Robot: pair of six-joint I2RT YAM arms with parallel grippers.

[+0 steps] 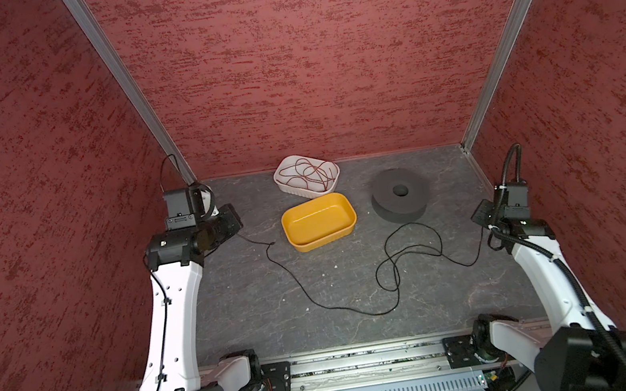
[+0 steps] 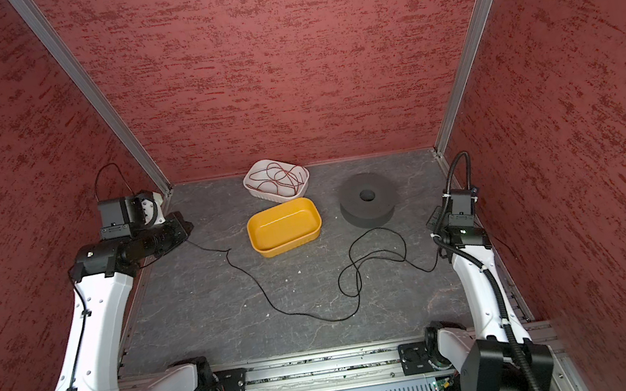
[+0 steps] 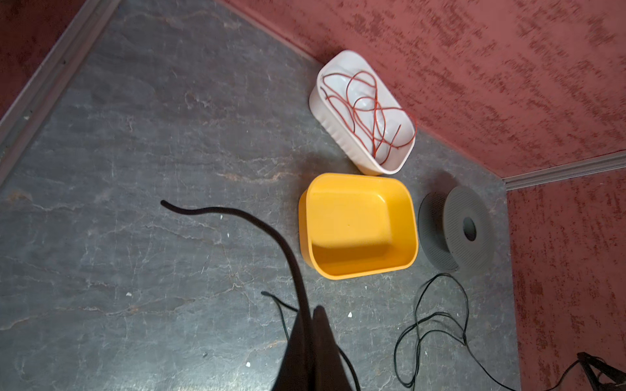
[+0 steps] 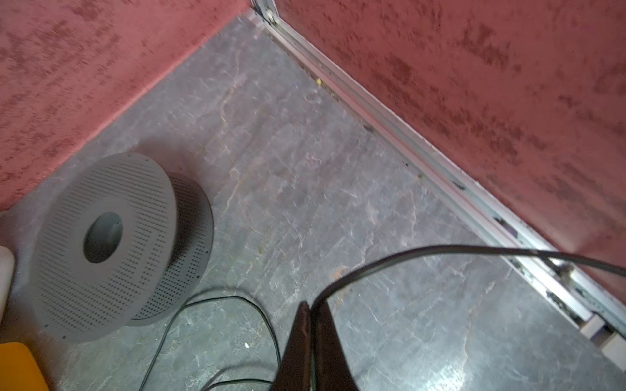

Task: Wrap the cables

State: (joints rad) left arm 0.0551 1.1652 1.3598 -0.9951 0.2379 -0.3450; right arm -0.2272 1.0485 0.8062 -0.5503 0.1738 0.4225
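1. Black cable (image 3: 292, 264), string-thin, lies slack across the grey stone-patterned table (image 1: 234, 300), running from the claw on the left to the claw on the right.
2. The left claw (image 3: 310, 309) sits at the far left of the table with its fingers pressed together on the cable. In the left wrist view a short free tail curves out past the fingertips.
3. From that claw the cable runs right to a sharp kink just beside the near-left corner of the yellow tub (image 1: 326, 240). It then sweeps toward the near middle of the table.
4. There it turns right and crosses over itself in loose loops on the right half of the table. The farthest loop lies just near of the dark grey spool (image 1: 387, 194) and apart from it.
5. The right claw (image 4: 314, 304) is at the right edge of the table, closed on the cable. The strand rises off the table to it, passes between the fingertips and arcs away on the other side.
6. The spool lies flat at the far right with its centre hole facing up.
7. A white ribbed tub (image 1: 302, 192) stands against the far wall, just behind the yellow tub, and holds a tangle of red wire (image 1: 308, 172).
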